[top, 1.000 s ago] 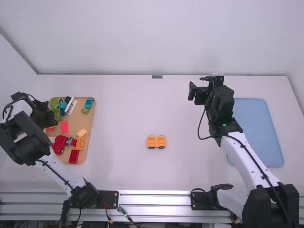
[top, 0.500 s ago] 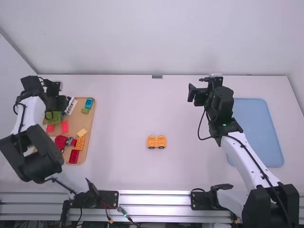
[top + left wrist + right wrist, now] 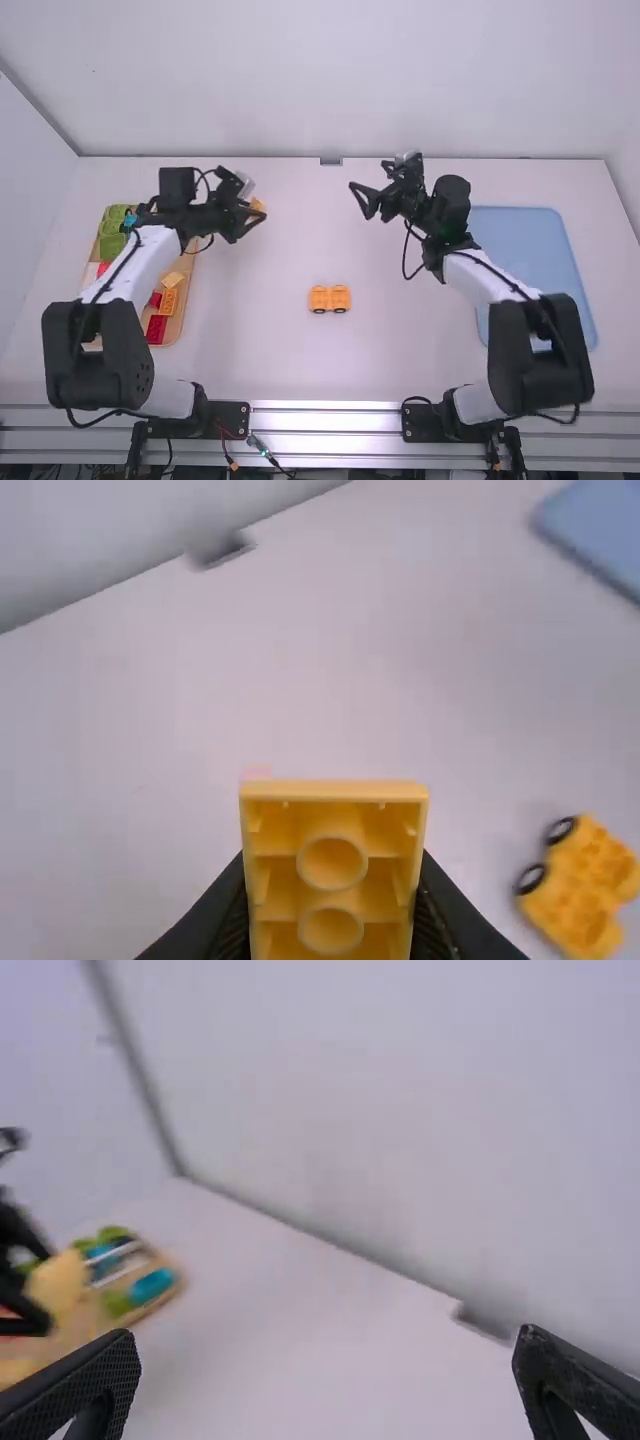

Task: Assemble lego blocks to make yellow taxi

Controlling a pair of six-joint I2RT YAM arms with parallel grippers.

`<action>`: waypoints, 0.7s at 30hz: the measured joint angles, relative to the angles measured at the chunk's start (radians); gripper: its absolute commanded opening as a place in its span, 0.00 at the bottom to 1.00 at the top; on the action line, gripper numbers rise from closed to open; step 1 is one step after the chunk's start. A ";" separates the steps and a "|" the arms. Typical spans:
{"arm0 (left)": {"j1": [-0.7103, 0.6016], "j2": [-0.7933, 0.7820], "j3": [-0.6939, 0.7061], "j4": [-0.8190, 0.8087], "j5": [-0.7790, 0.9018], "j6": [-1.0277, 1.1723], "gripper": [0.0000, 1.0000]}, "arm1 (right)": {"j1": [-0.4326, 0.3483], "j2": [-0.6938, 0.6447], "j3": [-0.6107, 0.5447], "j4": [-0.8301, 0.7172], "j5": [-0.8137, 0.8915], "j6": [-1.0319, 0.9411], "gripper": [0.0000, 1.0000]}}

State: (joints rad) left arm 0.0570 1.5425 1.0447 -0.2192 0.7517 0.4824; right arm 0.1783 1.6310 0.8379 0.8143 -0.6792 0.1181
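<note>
In the high view my left gripper (image 3: 250,208) is right of the wooden tray, holding a yellow block (image 3: 257,205). The left wrist view has the gripper (image 3: 335,910) shut on that yellow block (image 3: 332,865), its hollow underside showing. My right gripper (image 3: 368,200) stands open above the back of the table, nothing between its fingers; in the right wrist view the gripper (image 3: 325,1375) has its fingers wide apart. The yellow wheeled base (image 3: 329,299) sits at the table's middle, and near the right edge of the left wrist view the same base (image 3: 580,885) shows two black wheels.
The wooden tray (image 3: 181,318) at the left holds several green, red, orange and blue blocks, partly covered by the left arm. A light blue tray (image 3: 545,270) lies at the right, with the right arm over its near left part.
The left arm has swung right from over the tray's far left corner, now carrying the yellow block. The right gripper has moved left and its fingers now show spread.
</note>
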 measured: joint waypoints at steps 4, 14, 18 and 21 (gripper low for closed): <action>-0.124 0.002 -0.021 0.093 0.078 0.005 0.02 | 0.000 0.145 0.000 0.258 -0.245 0.121 0.99; -0.257 0.008 -0.035 0.218 0.250 0.004 0.01 | 0.000 0.260 0.000 0.682 -0.613 0.399 0.95; -0.257 0.009 -0.044 0.284 0.306 0.003 0.02 | 0.000 0.260 0.000 0.687 -0.667 0.460 0.89; -0.257 0.009 -0.071 0.349 0.346 -0.005 0.02 | 0.000 0.260 0.000 0.669 -0.688 0.481 0.86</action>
State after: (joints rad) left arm -0.2001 1.5513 0.9733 0.1303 1.0973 0.4778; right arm 0.1783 1.8912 0.8383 1.4837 -1.3670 0.5991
